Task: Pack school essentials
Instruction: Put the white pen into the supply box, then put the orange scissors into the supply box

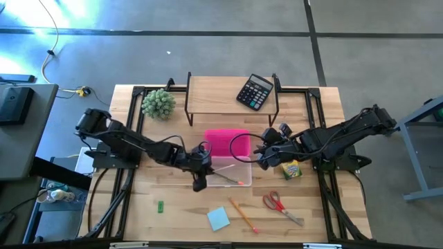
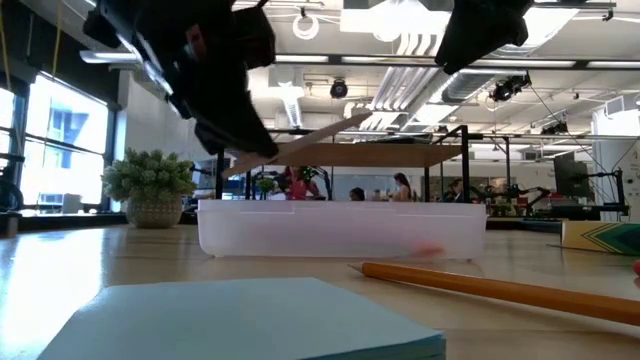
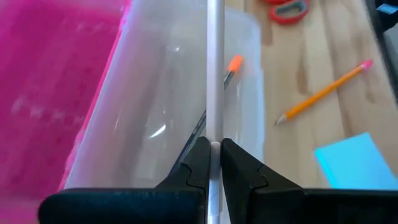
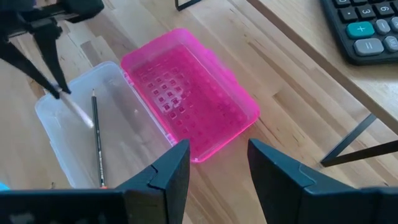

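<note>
My left gripper [image 1: 200,174] is at the left end of the clear pencil-box tray [image 1: 232,171], shut on a thin pale pencil [image 3: 215,74] that reaches out over the tray. A dark pencil with an orange eraser [image 3: 219,87] lies inside the tray. The pink lid [image 1: 227,142] lies open on the tray's far side. My right gripper [image 4: 214,168] is open and hovers above the lid's right side, touching nothing. On the table lie the crayon box [image 1: 291,169], red-handled scissors [image 1: 280,205], an orange pencil [image 1: 242,214], a blue note pad [image 1: 218,218] and a small green eraser [image 1: 160,206]. My left gripper pinches the pale pencil's shaft [image 3: 215,147] between its two fingers, and a short piece runs on behind them. The fingers come from the table's left and lie along the pencil. The pencil [image 2: 310,133] is lifted clear above the tray, nearly level, its free end a little higher.
A wooden shelf [image 1: 228,90] at the table's far side carries a black calculator [image 1: 255,91]. A green ball-shaped plant [image 1: 158,104] stands at the far left. People show in the room beyond the table in the low view.
</note>
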Controlling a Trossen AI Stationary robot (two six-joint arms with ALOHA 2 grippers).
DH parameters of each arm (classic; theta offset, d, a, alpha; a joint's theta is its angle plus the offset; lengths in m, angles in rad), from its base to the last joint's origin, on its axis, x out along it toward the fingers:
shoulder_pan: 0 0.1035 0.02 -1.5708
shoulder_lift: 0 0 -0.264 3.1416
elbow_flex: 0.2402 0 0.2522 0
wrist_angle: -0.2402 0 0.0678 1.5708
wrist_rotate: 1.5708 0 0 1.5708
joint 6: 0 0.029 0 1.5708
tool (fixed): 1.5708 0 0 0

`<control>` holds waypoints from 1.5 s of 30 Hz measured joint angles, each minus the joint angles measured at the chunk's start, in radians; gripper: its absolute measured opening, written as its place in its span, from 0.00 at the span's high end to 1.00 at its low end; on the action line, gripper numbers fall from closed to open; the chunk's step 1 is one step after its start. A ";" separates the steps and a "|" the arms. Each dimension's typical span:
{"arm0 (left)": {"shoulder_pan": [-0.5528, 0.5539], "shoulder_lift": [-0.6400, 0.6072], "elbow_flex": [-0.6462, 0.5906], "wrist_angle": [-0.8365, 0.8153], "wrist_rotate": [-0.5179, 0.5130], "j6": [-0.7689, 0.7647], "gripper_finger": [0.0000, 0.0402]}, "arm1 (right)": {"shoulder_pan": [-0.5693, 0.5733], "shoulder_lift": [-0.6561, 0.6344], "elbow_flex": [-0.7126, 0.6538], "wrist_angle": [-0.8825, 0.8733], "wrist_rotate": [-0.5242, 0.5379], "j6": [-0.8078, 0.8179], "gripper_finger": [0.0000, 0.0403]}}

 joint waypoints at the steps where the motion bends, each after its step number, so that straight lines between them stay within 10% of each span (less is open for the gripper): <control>1: 0.001 0.011 0.014 -0.003 0.002 0.008 0.96 | 0.000 0.000 0.000 0.000 0.000 0.000 0.62; 24: 0.039 0.076 0.100 -0.077 0.098 0.094 0.60 | 0.028 0.000 0.000 -0.006 -0.123 -0.019 0.62; 45: -0.139 -0.109 0.098 -0.005 0.069 0.083 0.58 | 0.242 0.001 0.000 -0.007 -0.131 0.238 0.62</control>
